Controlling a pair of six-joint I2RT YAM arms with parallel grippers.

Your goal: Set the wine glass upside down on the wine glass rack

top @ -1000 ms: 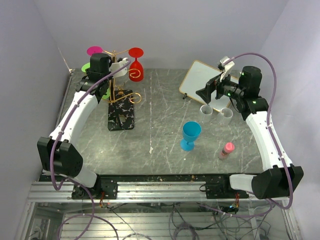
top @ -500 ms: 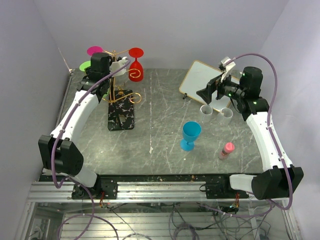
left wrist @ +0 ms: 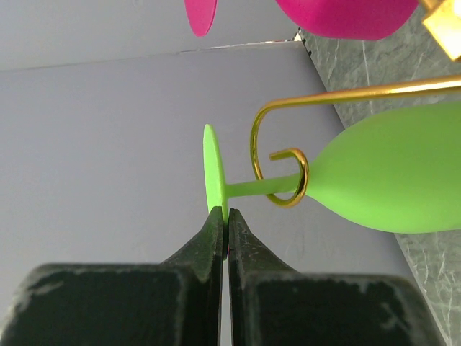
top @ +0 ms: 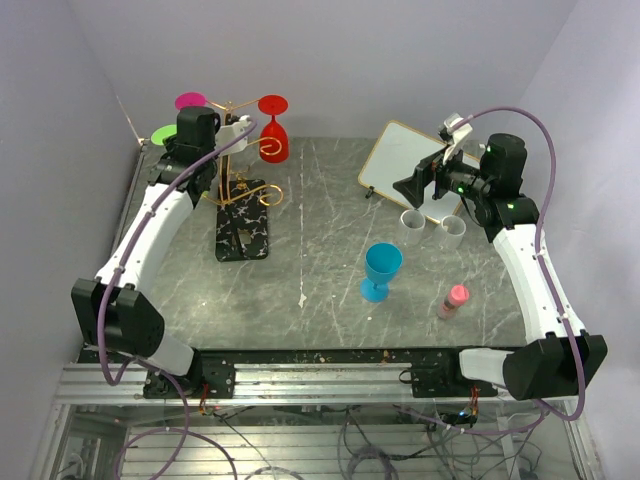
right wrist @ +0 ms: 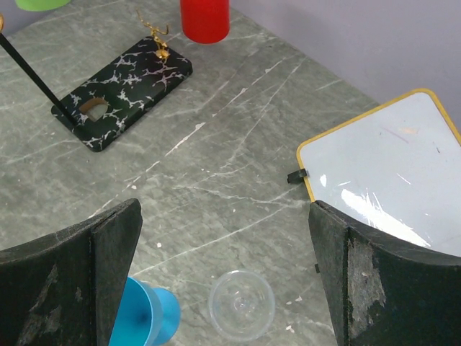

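Shows left gripper (left wrist: 224,215) jaws pressed together, tips at the foot rim of the green wine glass (left wrist: 382,180) just ahead, stem hooked in a wine glass rack (left wrist: 374,89) curl, bowl cut off. Shows right gripper (right wrist: 223,220) spread wide, blue cup (right wrist: 148,317) partly hidden behind 1 jaw.

Far left, wine glass rack (top: 243,236); whiteboard (top: 405,165) far right, two cups (top: 413,219) before it; goblet (top: 382,270) left of bottle (top: 454,299).

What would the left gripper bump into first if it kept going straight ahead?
The green wine glass. Its round foot stands right at the left gripper's shut tips, probably touching them, and its stem hangs in the gold rack's curl.
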